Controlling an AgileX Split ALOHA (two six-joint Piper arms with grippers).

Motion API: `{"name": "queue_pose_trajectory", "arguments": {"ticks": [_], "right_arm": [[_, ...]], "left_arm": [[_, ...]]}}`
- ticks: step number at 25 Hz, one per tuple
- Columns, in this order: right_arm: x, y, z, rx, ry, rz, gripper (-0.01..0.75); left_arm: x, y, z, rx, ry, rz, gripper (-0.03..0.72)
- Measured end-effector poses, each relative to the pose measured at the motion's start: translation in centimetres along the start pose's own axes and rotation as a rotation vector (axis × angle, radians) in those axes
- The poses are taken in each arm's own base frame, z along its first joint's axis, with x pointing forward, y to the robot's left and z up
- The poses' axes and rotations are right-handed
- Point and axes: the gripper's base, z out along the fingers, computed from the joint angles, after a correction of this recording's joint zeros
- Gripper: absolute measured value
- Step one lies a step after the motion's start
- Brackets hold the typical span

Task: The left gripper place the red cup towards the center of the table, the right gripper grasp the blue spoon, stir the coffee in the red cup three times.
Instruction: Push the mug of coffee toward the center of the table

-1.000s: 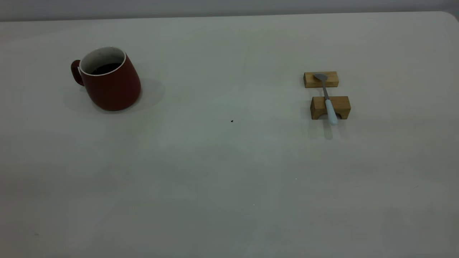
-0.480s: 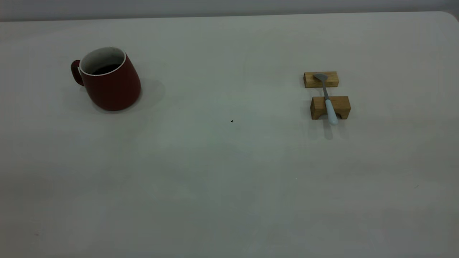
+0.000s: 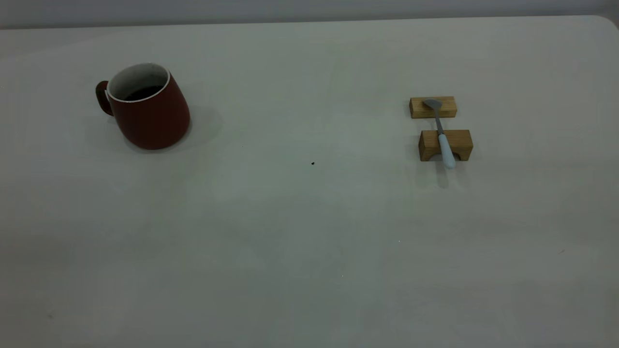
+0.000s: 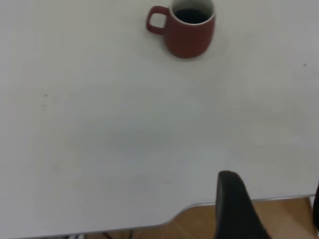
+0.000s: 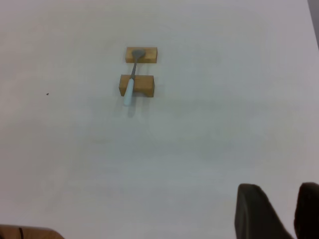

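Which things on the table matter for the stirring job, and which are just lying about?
For the job:
- red cup
- coffee inside it
- blue spoon

Just there:
- two wooden blocks, propping the spoon
- small dark speck on the table

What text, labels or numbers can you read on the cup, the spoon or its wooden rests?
None: no readable text in any view.
The red cup: plain, no print or logo.
The blue spoon: no marking visible.
The two wooden blocks under it: bare wood.
The table: unmarked, only a small dark speck.
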Motion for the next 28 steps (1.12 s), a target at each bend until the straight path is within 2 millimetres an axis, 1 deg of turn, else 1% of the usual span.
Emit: {"name": "queue_pose_trajectory", "arguments": {"ticks": [5, 7, 10, 12, 16, 20, 22, 24, 26, 28], "right_arm": [[0.0, 0.0, 0.0, 0.0, 0.0, 0.0, 0.237], [0.0, 0.0, 0.0, 0.0, 0.0, 0.0, 0.237], [0.0, 0.0, 0.0, 0.0, 0.0, 0.0, 0.237], [0.0, 0.0, 0.0, 0.0, 0.0, 0.0, 0.237], [0.0, 0.0, 0.0, 0.0, 0.0, 0.0, 0.237], [0.0, 0.0, 0.0, 0.0, 0.0, 0.0, 0.237], [0.0, 0.0, 0.0, 0.0, 0.0, 0.0, 0.237], [0.0, 0.0, 0.0, 0.0, 0.0, 0.0, 0.237], [0.0, 0.0, 0.0, 0.0, 0.0, 0.0, 0.237], [0.0, 0.0, 0.0, 0.0, 0.0, 0.0, 0.237]], "left_arm": [[0.0, -0.3, -0.1, 0.03, -0.003, -0.025, 0.449], [-0.5, -0.2, -0.4, 0.018, -0.008, -0.071, 0.449], [-2.1, 0.0, -0.4, -0.003, 0.042, -0.115, 0.449], [-3.6, 0.1, 0.3, -0.008, 0.089, -0.122, 0.449], [-6.6, 0.4, 3.6, -0.016, 0.187, -0.149, 0.449], [-8.7, 0.8, 7.4, -0.024, 0.268, -0.126, 0.449], [-9.5, 1.0, 9.3, -0.023, 0.279, -0.089, 0.449], [-10.3, 1.3, 11.7, -0.025, 0.287, -0.062, 0.449], [-11.1, 1.5, 13.8, -0.029, 0.289, -0.061, 0.449], [-12.0, 1.7, 16.2, -0.033, 0.338, -0.07, 0.449]]}}
